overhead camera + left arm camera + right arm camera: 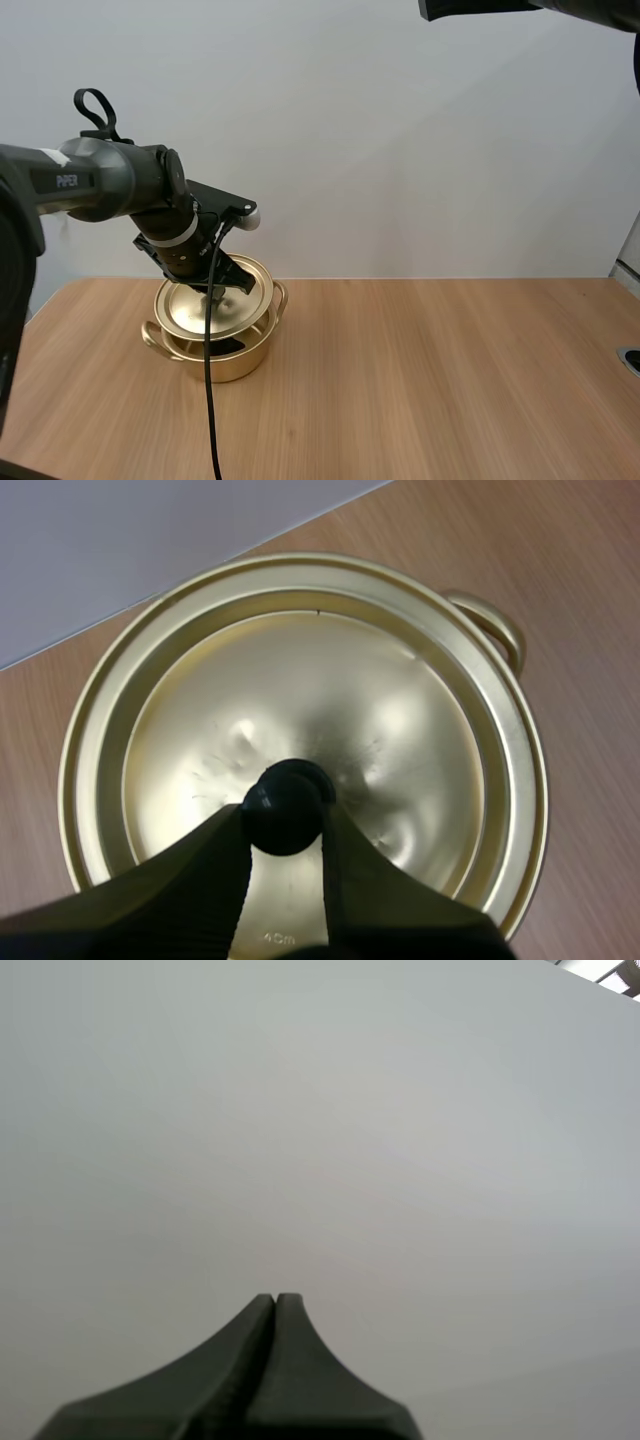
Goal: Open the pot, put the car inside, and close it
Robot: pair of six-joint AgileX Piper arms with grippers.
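At the left of a wooden table (450, 380), the left gripper (219, 291) is clamped on the black knob (284, 806) at the centre of a golden lid (195, 305). In the left wrist view its ribbed fingers (190, 880) press the knob from either side. The lid hangs tilted over the golden pot (228, 364) with its top face turned toward the near side. A gap shows between the lid's near edge and the pot's rim; whether the far edge touches the rim cannot be told. The lid hides most of the pot's mouth, but a black thing inside shows through the gap. A loop handle (281, 297) juts from the pot's right side and another (152, 336) from its left, both clear of the gripper. The left arm (110, 180) reaches in from the left and slopes down over the pot's far side, screening part of the lid's far edge. The right arm (520, 6) hangs high at the far right, well apart from the pot and well above the tabletop. The right gripper (274, 1310) has its fingers pressed together as one dark wedge, holds nothing, and faces a plain pale wall (400, 150). At the table's right edge sits a small dark round object (630, 360), too cut off to identify.
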